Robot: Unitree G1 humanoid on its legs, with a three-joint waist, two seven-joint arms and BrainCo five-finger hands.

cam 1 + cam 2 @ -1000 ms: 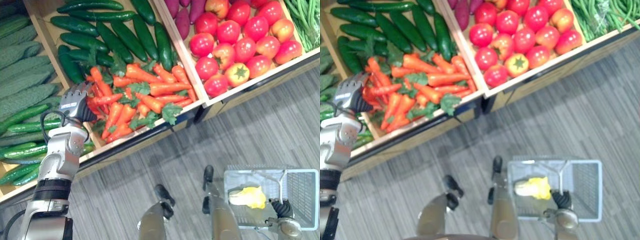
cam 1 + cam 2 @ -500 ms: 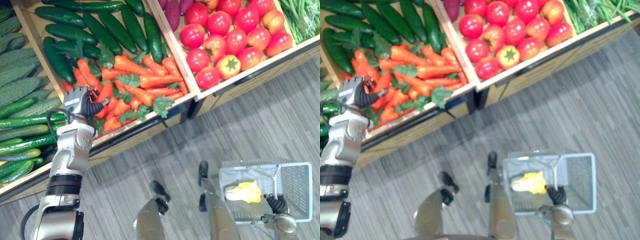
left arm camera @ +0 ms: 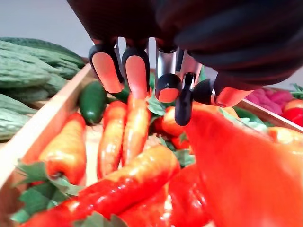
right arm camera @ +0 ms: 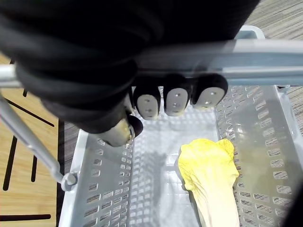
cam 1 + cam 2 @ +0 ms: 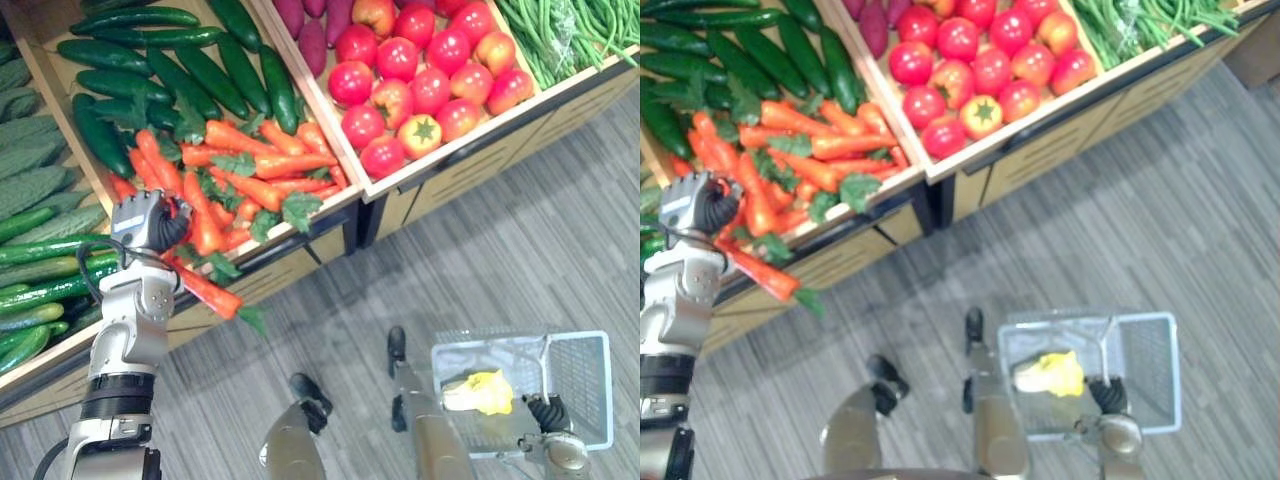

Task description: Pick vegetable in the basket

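Gripping one carrot [image 5: 205,288] in left hand [image 5: 145,218], fingers curled round its upper end. Held slanting across front rim of carrot crate [image 5: 312,222], leafy end down over grey floor [image 5: 520,250]. Clamped on basket handle [image 4: 265,60] with right hand [image 4: 173,100], fingers wrapped round the bar. In basket [image 5: 592,400]: one pale yellow leafy vegetable [image 4: 210,172].
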